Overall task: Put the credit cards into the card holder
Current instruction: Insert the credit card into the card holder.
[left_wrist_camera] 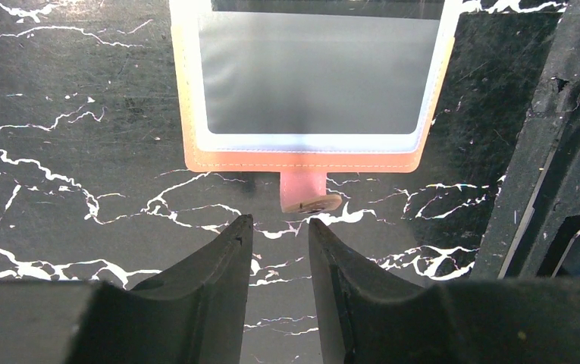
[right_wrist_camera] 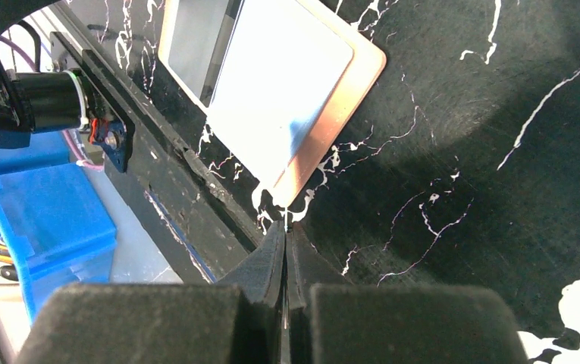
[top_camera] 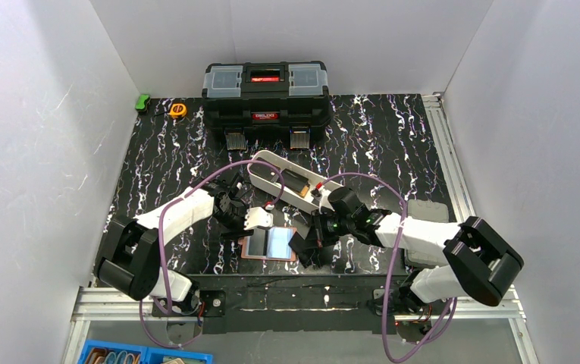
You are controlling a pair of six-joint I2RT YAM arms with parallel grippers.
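Note:
The card holder (top_camera: pixel 270 244) lies open flat near the table's front edge, tan-pink leather (left_wrist_camera: pixel 302 161) around a clear window pocket. Its snap tab (left_wrist_camera: pixel 305 193) points at my left gripper (left_wrist_camera: pixel 280 222), which is open just short of it with nothing between the fingers. In the top view my left gripper (top_camera: pixel 260 220) hovers at the holder's left edge. A pale blue-white sheen lies on the holder's right half. My right gripper (right_wrist_camera: pixel 286 225) is shut on a thin credit card seen edge-on, its tip at the holder's near corner (right_wrist_camera: pixel 302 193).
A black toolbox (top_camera: pixel 265 92) stands at the back. A long white oval tray (top_camera: pixel 260 163) lies just behind the holder. An orange tape measure (top_camera: pixel 178 110) and a green item (top_camera: pixel 143 102) sit back left. The front rail (right_wrist_camera: pixel 165 174) and a blue bin (right_wrist_camera: pixel 36 212) lie beyond the edge.

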